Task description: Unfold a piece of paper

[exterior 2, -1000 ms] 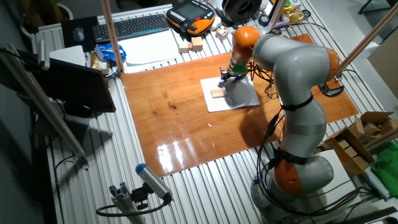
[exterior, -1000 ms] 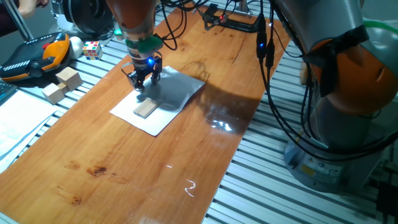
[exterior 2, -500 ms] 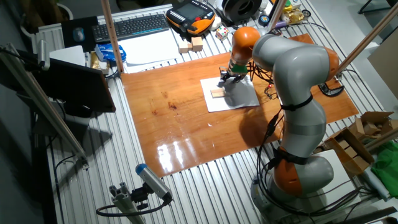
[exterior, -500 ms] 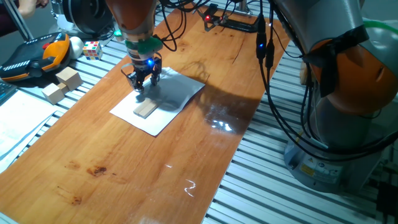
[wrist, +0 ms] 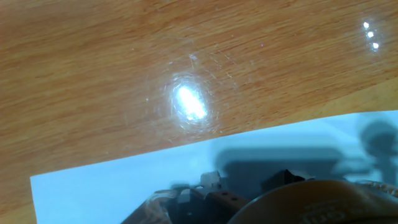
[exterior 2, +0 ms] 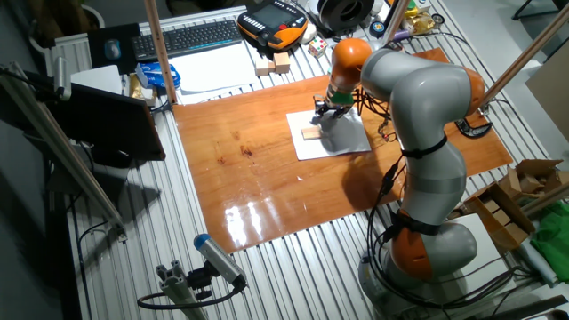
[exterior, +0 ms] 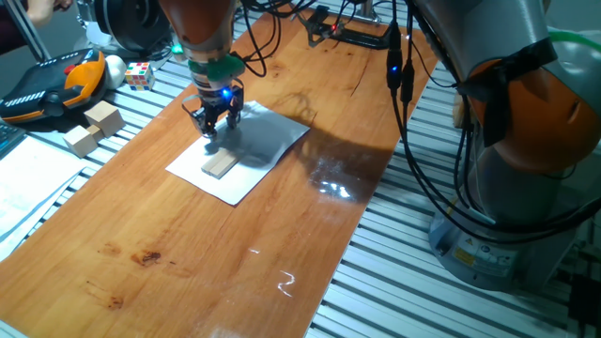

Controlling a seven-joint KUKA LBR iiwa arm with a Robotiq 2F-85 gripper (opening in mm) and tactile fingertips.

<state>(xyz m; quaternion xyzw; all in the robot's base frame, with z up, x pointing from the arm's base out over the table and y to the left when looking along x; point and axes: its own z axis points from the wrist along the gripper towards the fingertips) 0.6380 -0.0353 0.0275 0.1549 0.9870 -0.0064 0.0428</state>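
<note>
The piece of paper [exterior: 268, 141] lies flat on the wooden table [exterior: 188, 253], white, its right half in the arm's shadow. A small wooden block [exterior: 220, 165] rests on its near-left part. My gripper [exterior: 216, 127] points down over the paper's far-left edge, just behind the block, fingers looking spread and holding nothing that I can see. In the other fixed view the gripper [exterior 2: 325, 111] stands over the paper [exterior 2: 342, 138] next to the block [exterior 2: 309, 133]. The hand view shows the paper's edge [wrist: 124, 180] on the wood close below.
Wooden blocks [exterior: 94, 127], a colour cube [exterior: 139, 74] and a teach pendant [exterior: 52, 84] lie left of the table. Printed sheets [exterior: 23, 188] sit at the left edge. A keyboard [exterior 2: 187, 37] is at the back. The arm's base [exterior: 526, 141] and cables [exterior: 404, 66] stand right.
</note>
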